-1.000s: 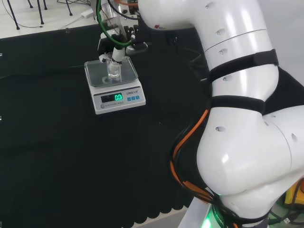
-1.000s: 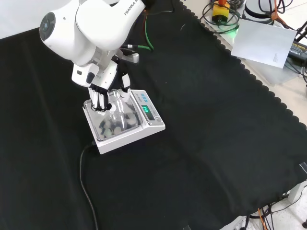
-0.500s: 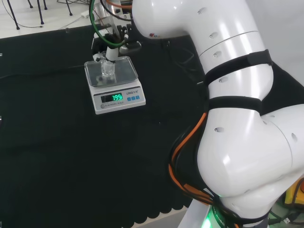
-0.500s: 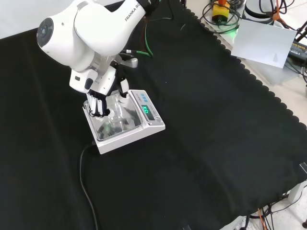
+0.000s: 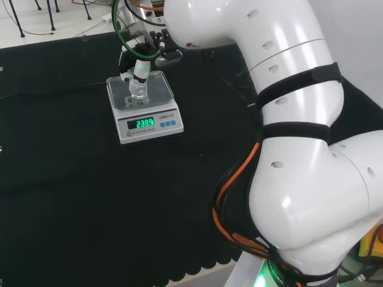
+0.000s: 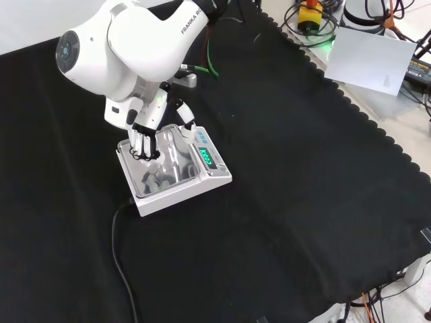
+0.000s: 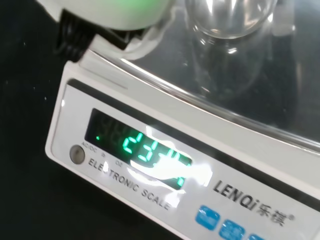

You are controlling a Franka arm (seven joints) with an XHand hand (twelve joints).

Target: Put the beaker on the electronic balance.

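The white electronic balance [image 5: 145, 111] stands on the black cloth with its green display lit. A clear glass beaker [image 5: 137, 89] stands upright on the shiny pan [image 6: 156, 180], and its base meets its own reflection in the wrist view. The black and white hand [image 6: 143, 136] comes down from above, with fingers on one side of the beaker [image 6: 166, 146] and the thumb [image 6: 186, 127] on the other, curled round it. In the wrist view the beaker [image 7: 229, 21] is close and large above the balance's [image 7: 150, 165] display.
A black power cable [image 6: 121, 256] runs from the balance toward the front edge of the cloth in the front view. The arm's big white links [image 5: 287, 137] stand at the right of the head view. Cables and a white sheet [image 6: 370, 57] lie beyond the cloth's scalloped edge.
The hand has brought the beaker down onto the pan and shifted slightly across it. The balance's reading has risen from zero to a larger number.
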